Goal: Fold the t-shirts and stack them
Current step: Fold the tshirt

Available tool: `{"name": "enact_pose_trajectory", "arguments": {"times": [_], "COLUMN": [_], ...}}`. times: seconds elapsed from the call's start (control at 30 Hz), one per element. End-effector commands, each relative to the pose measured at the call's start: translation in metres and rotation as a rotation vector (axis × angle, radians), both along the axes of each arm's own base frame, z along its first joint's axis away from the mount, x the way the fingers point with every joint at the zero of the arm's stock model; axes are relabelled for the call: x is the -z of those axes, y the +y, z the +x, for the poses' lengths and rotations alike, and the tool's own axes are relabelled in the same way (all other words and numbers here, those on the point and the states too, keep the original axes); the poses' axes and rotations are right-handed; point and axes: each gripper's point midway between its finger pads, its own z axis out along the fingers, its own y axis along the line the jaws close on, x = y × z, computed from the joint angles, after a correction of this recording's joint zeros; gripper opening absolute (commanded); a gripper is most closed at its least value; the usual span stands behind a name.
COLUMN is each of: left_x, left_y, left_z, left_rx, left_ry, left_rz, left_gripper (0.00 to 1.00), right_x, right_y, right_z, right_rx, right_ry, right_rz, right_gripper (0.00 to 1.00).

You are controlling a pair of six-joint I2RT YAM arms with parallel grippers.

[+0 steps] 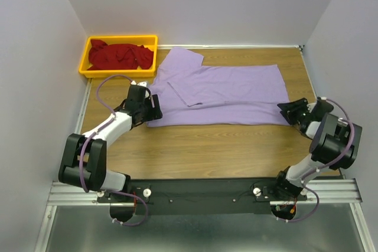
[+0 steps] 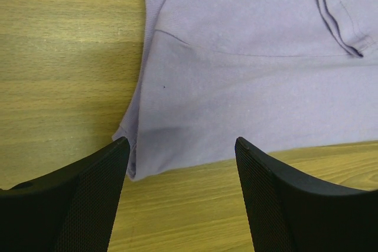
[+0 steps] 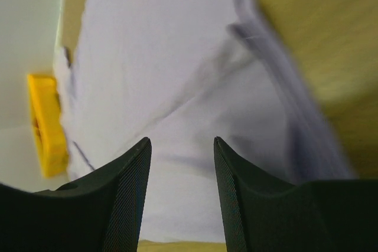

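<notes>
A lilac t-shirt (image 1: 218, 94) lies spread flat across the middle of the wooden table, with one sleeve folded in over its body. My left gripper (image 1: 155, 109) is open and empty at the shirt's near left corner; in the left wrist view that corner (image 2: 136, 157) lies just beyond my open fingers (image 2: 88, 199). My right gripper (image 1: 287, 110) is open and empty at the shirt's near right corner, with the cloth (image 3: 177, 87) under and beyond its fingers (image 3: 118, 187). A red t-shirt (image 1: 120, 56) lies crumpled in the yellow bin (image 1: 84, 62).
The yellow bin stands at the table's back left corner, and shows small in the right wrist view (image 3: 47, 122). White walls close in the table on the left, back and right. Bare wood (image 1: 218, 151) lies between the shirt and the arm bases.
</notes>
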Motion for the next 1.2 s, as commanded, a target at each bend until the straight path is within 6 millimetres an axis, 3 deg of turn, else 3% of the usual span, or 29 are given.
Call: {"name": "enact_pose_trajectory", "arguments": {"times": [0.0, 0.07, 0.1, 0.17, 0.2, 0.23, 0.27, 0.3, 0.33, 0.37, 0.4, 0.43, 0.47, 0.5, 0.57, 0.6, 0.8, 0.93, 1.17], "left_x": [-0.018, -0.032, -0.038, -0.054, -0.059, -0.065, -0.076, -0.081, -0.087, -0.097, -0.101, -0.105, -0.109, -0.114, -0.118, -0.119, -0.101, -0.098, -0.094], "left_y": [0.005, 0.007, 0.009, 0.011, 0.018, 0.022, 0.025, 0.029, 0.031, 0.034, 0.036, 0.039, 0.04, 0.039, 0.038, 0.037, 0.034, 0.033, 0.032], "left_z": [0.003, 0.005, 0.005, 0.003, 0.004, 0.003, 0.0, 0.0, -0.002, -0.004, -0.004, -0.005, -0.007, -0.005, -0.002, 0.0, 0.005, 0.005, 0.006], "left_rx": [-0.017, -0.021, -0.032, -0.035, -0.058, -0.073, -0.076, -0.091, -0.096, -0.103, -0.114, -0.129, -0.14, -0.148, -0.155, -0.155, -0.127, -0.124, -0.121], "left_ry": [-0.069, -0.113, -0.134, -0.183, -0.206, -0.23, -0.273, -0.297, -0.32, -0.365, -0.387, -0.409, -0.433, -0.457, -0.469, -0.471, -0.396, -0.385, -0.374], "left_rz": [0.008, 0.006, 0.012, 0.01, 0.031, 0.042, 0.044, 0.055, 0.058, 0.058, 0.058, 0.061, 0.053, 0.037, 0.026, 0.021, 0.044, 0.044, 0.043], "left_gripper": [0.8, 0.8, 0.8, 0.8, 0.8, 0.8, 0.8, 0.8, 0.79, 0.79, 0.79, 0.79, 0.79, 0.79, 0.79, 0.79, 0.78, 0.78, 0.78], "right_x": [-0.032, -0.04, -0.056, -0.064, -0.057, -0.072, -0.07, -0.068, -0.072, -0.07, -0.073, -0.069, -0.065, -0.062, -0.041, -0.044, -0.01, 0.01, 0.025], "right_y": [0.047, 0.077, 0.117, 0.152, 0.188, 0.206, 0.223, 0.258, 0.276, 0.308, 0.31, 0.335, 0.35, 0.368, 0.382, 0.396, 0.421, 0.42, 0.417], "right_z": [0.023, 0.031, 0.039, 0.043, 0.038, 0.049, 0.047, 0.039, 0.04, 0.038, 0.049, 0.036, 0.042, 0.036, 0.035, 0.037, 0.04, 0.042, 0.039], "right_rx": [-0.174, -0.27, -0.37, -0.472, -0.566, -0.611, -0.66, -0.755, -0.807, -0.897, -0.895, -0.981, -1.008, -1.052, -1.105, -1.123, -1.187, -1.187, -1.206], "right_ry": [0.011, -0.001, -0.06, -0.1, -0.094, -0.143, -0.134, -0.15, -0.166, -0.184, -0.2, -0.212, -0.208, -0.222, -0.19, -0.212, -0.169, -0.129, -0.107], "right_rz": [-0.277, -0.391, -0.425, -0.494, -0.521, -0.568, -0.595, -0.612, -0.633, -0.683, -0.713, -0.755, -0.783, -0.799, -0.845, -0.86, -0.98, -1.028, -1.11], "right_gripper": [0.54, 0.54, 0.53, 0.51, 0.49, 0.49, 0.48, 0.47, 0.46, 0.45, 0.45, 0.44, 0.43, 0.42, 0.41, 0.41, 0.42, 0.42, 0.42]}}
